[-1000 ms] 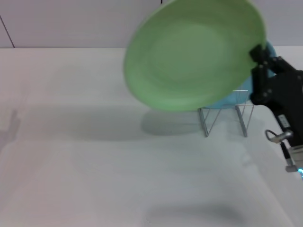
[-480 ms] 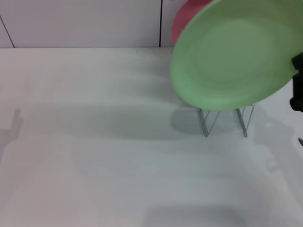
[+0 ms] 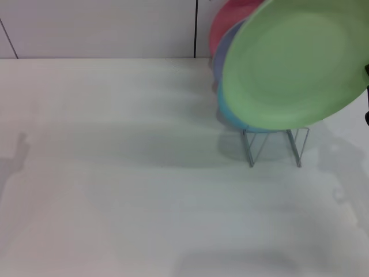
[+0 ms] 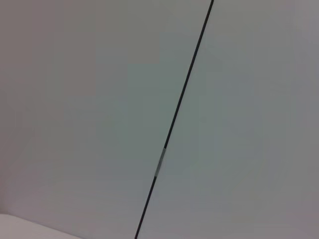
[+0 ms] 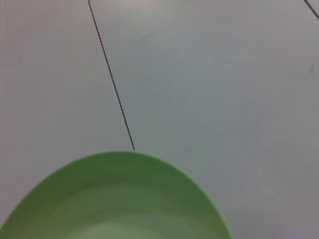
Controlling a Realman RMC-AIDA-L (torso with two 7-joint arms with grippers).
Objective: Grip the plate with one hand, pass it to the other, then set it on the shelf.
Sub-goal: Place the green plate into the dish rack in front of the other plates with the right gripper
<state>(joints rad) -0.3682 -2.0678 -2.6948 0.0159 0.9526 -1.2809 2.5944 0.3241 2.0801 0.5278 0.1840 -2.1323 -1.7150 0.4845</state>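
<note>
The light green plate (image 3: pixel 294 63) hangs tilted in the air at the upper right of the head view, its face toward me, covering the top of the shelf (image 3: pixel 274 148), a silver wire rack. Only a black sliver of my right gripper (image 3: pixel 366 71) shows at the picture's right edge, at the plate's rim, holding it up. The right wrist view shows the plate (image 5: pixel 119 199) close below the camera against the wall. My left gripper is out of view; its wrist view shows only a wall with a dark seam.
A red plate (image 3: pixel 230 20), a lavender plate (image 3: pixel 221 52) and a sky-blue plate (image 3: pixel 233 118) stand upright in the rack behind the green one. The white table (image 3: pixel 115 173) stretches left and forward; a wall rises behind it.
The green plate has moved to the right, from the middle of the view to over the rack. My right gripper has slid almost out of the picture's right edge.
</note>
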